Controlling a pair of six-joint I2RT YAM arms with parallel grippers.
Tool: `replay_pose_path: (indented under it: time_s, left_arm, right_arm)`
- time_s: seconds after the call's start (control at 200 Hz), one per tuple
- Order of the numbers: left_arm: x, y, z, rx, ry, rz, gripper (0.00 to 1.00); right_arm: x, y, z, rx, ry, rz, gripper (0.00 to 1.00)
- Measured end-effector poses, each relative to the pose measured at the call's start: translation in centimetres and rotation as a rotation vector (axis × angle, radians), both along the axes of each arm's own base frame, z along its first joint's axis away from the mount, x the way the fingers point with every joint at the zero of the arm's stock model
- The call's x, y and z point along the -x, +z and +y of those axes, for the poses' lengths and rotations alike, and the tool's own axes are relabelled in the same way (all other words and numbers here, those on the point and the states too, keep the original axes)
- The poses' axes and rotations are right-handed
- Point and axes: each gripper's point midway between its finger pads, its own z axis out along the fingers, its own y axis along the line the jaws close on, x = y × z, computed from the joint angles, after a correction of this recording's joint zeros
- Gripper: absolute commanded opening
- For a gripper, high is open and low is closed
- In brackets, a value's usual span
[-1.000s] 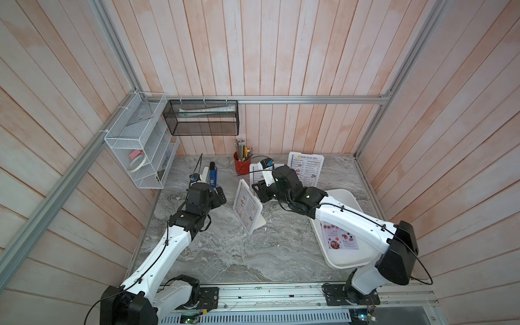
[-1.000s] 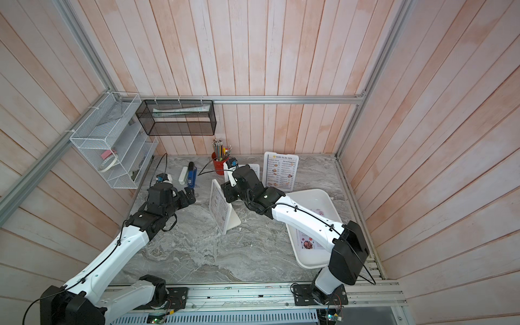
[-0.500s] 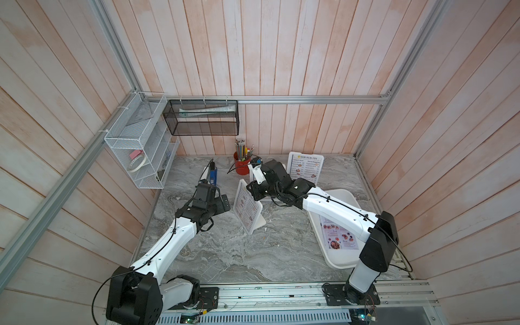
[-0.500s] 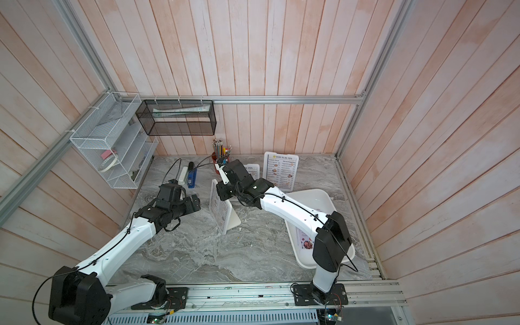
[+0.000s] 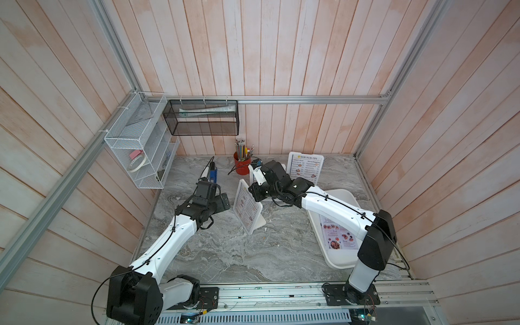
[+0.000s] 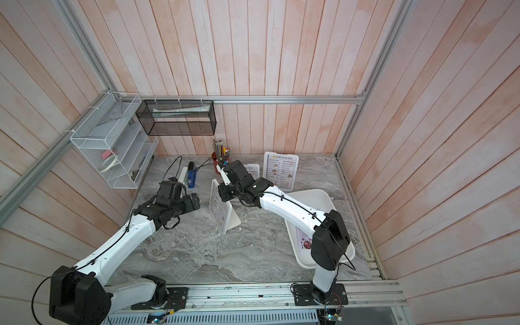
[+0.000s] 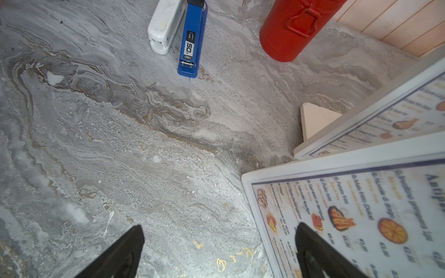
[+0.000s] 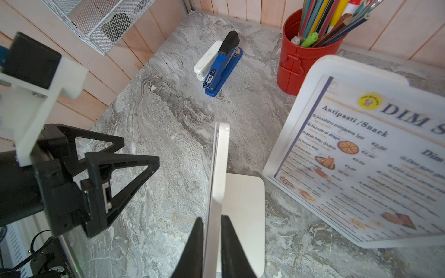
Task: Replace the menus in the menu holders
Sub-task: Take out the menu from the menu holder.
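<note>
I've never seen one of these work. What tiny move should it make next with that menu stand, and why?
Probably moving the left fingers in to grip the menu's edge. The right fingers pinch the top edge of the nearest menu holder, steadying it, while the left ones stand wide open beside its face, holding nothing, with the menu inside.

A white centre menu holder stands mid-frame on the grey marble counter, its printed face turned left. The right gripper sits at its top edge. The left gripper hangs just left of it, apart. At upper centre a back menu holder shows a "DIM SUM INN" menu, near a red pencil cup. A white tray lies lower right.
</note>
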Motion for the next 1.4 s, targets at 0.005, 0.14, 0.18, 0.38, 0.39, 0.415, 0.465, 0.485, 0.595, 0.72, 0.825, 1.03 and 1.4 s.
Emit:
replay_pose_path:
  time_s: [0.005,0.14,0.18,0.38,0.39,0.415,0.465,0.485,0.595,0.72,0.825,1.03,1.4]
  left_arm:
    - [0.0,0.0,0.0,-0.001,0.000,0.001,1.00]
    - [-0.1,-0.1,0.1,-0.009,0.005,0.008,1.00]
    - [0.0,-0.3,0.2,-0.012,0.006,0.013,1.00]
    - [0.1,-0.6,0.4,-0.027,0.015,0.028,1.00]
    - [0.1,-0.6,0.4,-0.027,0.015,0.029,1.00]
    - [0.1,-0.7,0.4,-0.028,0.015,0.029,1.00]
    - [0.1,-0.7,0.5,-0.029,0.016,0.031,1.00]
    - [0.1,-0.7,0.5,-0.029,0.016,0.031,1.00]
    - [0.1,-0.6,0.5,-0.031,0.017,0.031,1.00]
    - [0.1,-0.5,0.5,-0.031,0.017,0.032,1.00]
    - [0.2,-0.4,0.5,-0.032,0.018,0.034,1.00]
    - [0.1,-0.1,0.6,-0.034,0.020,0.032,1.00]
    - [0.1,0.3,0.6,-0.033,0.021,0.030,1.00]
  right_arm:
    - [0.0,0.0,0.0,0.000,0.001,0.000,0.16]
    - [0.2,-0.1,0.2,-0.009,0.011,0.012,0.16]
    - [0.3,-0.2,0.2,-0.009,0.013,0.016,0.15]
    - [0.5,-0.4,0.2,-0.009,0.018,0.024,0.12]
    - [0.5,-0.4,0.2,-0.009,0.019,0.025,0.11]
    - [0.5,-0.4,0.2,-0.010,0.019,0.025,0.11]
    - [0.5,-0.4,0.3,-0.010,0.021,0.027,0.11]
    - [0.5,-0.4,0.3,-0.011,0.021,0.027,0.11]
    - [0.6,-0.5,0.3,-0.012,0.021,0.031,0.13]
    - [0.5,-0.6,0.3,-0.012,0.019,0.035,0.15]
    - [0.5,-0.6,0.3,-0.011,0.018,0.036,0.15]
    - [0.5,-1.3,0.0,-0.001,0.014,0.045,0.16]
    - [0.5,-1.2,0.2,-0.017,0.013,0.056,0.07]
